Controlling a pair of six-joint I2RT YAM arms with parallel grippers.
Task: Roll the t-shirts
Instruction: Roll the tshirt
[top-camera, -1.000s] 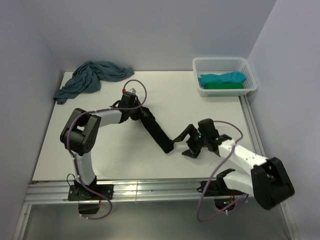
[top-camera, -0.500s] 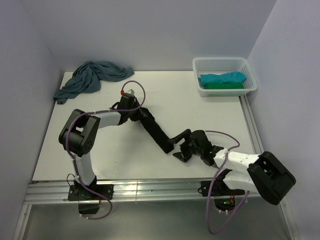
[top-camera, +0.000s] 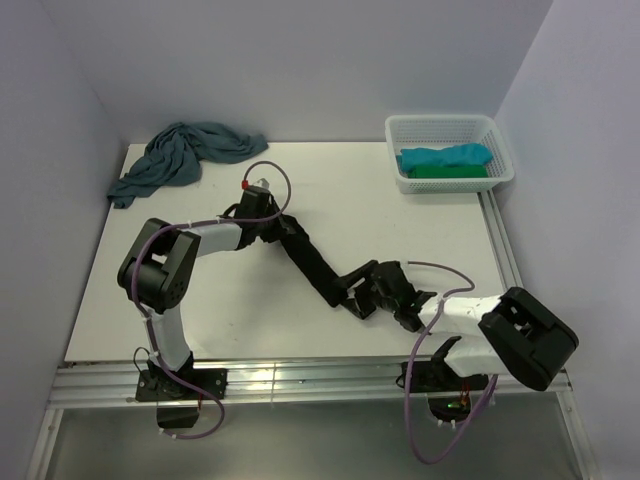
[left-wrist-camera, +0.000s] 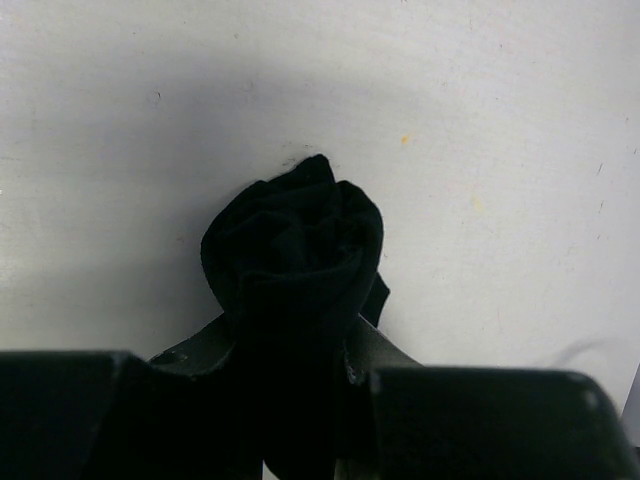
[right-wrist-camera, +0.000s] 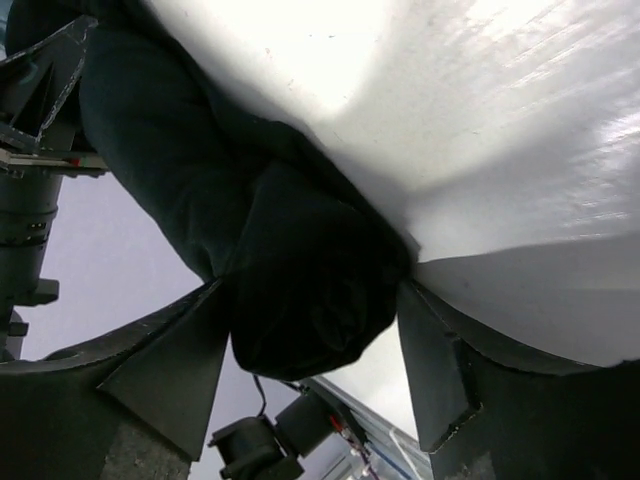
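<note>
A black t-shirt (top-camera: 310, 258), rolled into a long tight tube, lies slantwise across the middle of the table. My left gripper (top-camera: 277, 228) is shut on its far end; in the left wrist view the roll (left-wrist-camera: 295, 240) bulges out between the fingers (left-wrist-camera: 380, 350). My right gripper (top-camera: 352, 291) straddles the near end (right-wrist-camera: 300, 290), open, with a slim gap at its right finger (right-wrist-camera: 430, 360). A dusty-blue t-shirt (top-camera: 180, 155) lies crumpled at the back left. Turquoise (top-camera: 445, 157) and green (top-camera: 450, 172) rolled shirts sit in the basket.
The white mesh basket (top-camera: 445, 124) stands at the back right corner. Purple-grey walls close in the table on three sides. The metal rail (top-camera: 300, 380) with both arm bases runs along the near edge.
My right gripper has slid left to the roll's near end, and its jaws now flank it and have narrowed slightly. The left gripper and the roll have stayed put.
</note>
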